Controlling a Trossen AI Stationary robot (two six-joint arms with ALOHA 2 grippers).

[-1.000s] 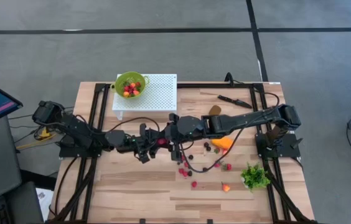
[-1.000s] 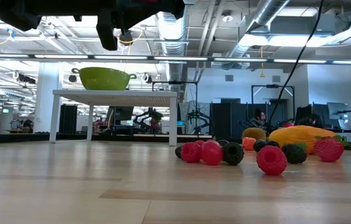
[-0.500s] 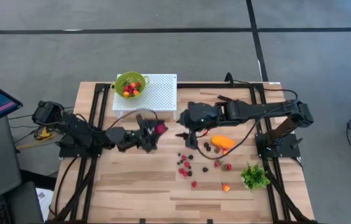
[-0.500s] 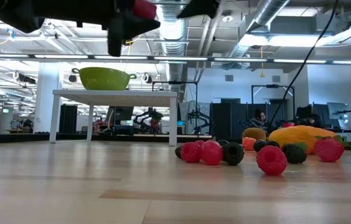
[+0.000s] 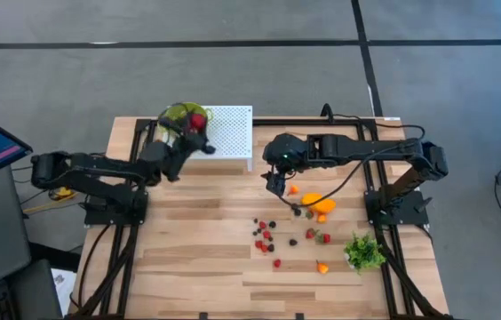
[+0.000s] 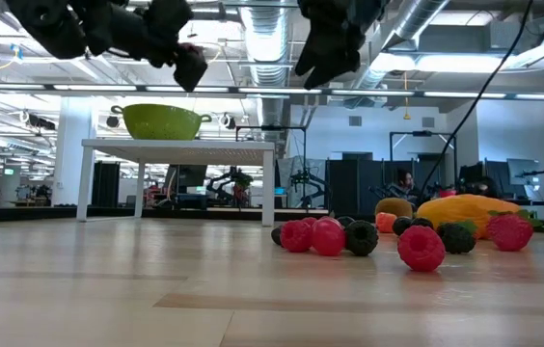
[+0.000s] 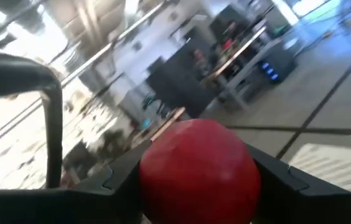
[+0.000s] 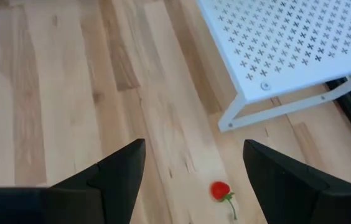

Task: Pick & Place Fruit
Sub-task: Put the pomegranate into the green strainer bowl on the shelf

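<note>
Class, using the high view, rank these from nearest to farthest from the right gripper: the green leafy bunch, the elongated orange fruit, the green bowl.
1. Elongated orange fruit, just beside the right gripper.
2. Green bowl, on the white stand.
3. Green leafy bunch, near the table's front right.

Two dark jointed arms with black cables, each end effector's fingers wedge-shaped

The wooden bench is carrying a white perforated stand at 11 o'clock, scattered berries near centre, an orange fruit at 3 o'clock and a leafy bunch at 4 o'clock.
</note>
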